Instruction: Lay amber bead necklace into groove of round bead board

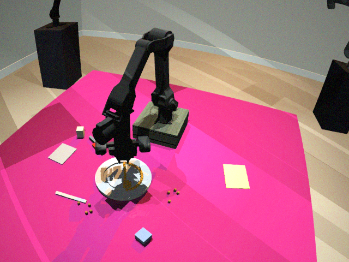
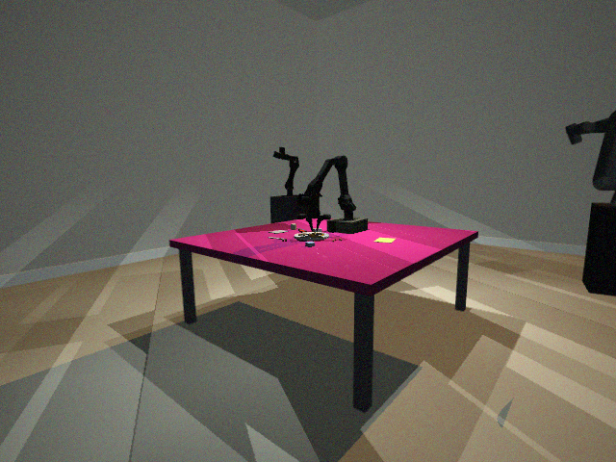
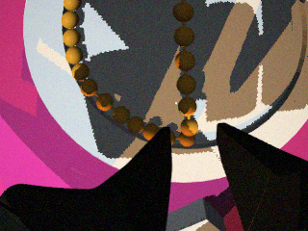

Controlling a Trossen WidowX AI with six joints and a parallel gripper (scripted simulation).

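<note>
The round bead board (image 1: 100, 176) (image 2: 298, 237) (image 3: 50, 79) lies on the pink table, with a dark ring groove. The amber bead necklace (image 1: 141, 176) (image 3: 71, 38) follows the groove along the right side in the top view. Its other strand runs straight across the board's middle to bunched beads at the front. The groove's left half shows bare. My gripper (image 1: 123, 162) (image 2: 315, 232) (image 3: 192, 133) points down at the board's back edge, partly open. In the wrist view, the necklace's back bend lies between the fingertips, nearer the left one, with a gap to the right one.
Loose amber beads (image 1: 169, 201) (image 1: 89, 205) lie on both sides of the board. A white strip (image 1: 70, 196), a pale tile (image 1: 62, 153) and a cream block (image 1: 80, 132) are at left. A blue block (image 1: 143, 235) is in front, a yellow sheet (image 1: 236, 176) at right. A grey-and-red object is behind the board.
</note>
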